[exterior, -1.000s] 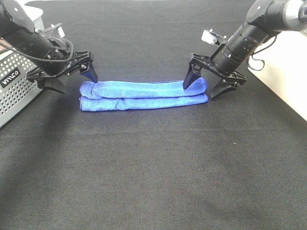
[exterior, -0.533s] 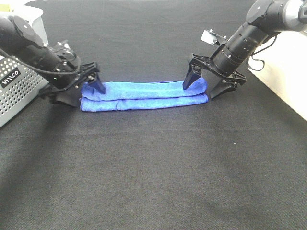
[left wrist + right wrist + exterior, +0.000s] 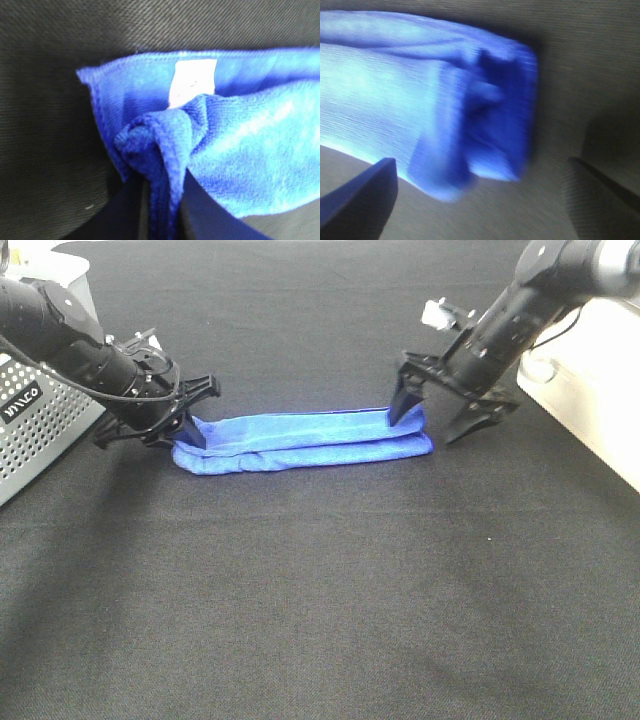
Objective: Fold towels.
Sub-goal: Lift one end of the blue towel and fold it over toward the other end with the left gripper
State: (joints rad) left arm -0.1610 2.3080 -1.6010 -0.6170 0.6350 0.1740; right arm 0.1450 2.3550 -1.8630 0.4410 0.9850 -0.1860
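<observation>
Softness decides the handling here. The blue towel (image 3: 300,440) looks like light, limp microfibre that will sag and bunch wherever it is lifted. I judge it wants a hold at the corners of each short end, with every layer pinched together so that none slips free. It lies on the black desk (image 3: 320,590) as a narrow, doubled band, its long axis running straight from the left fingers (image 3: 186,430) to the right fingers (image 3: 403,405), with one short end at each. The left fingers (image 3: 215,220) are pressed together on a puckered ridge of cloth at their end, and the white tag (image 3: 192,82) shows just beyond their tips on the flat layer. The right fingers (image 3: 360,192) stand spread wide, one on either side of the other short end, so the cloth lies between them ungripped. A grey perforated basket (image 3: 35,425) sits to the left of the left fingers, apart from the towel.
</observation>
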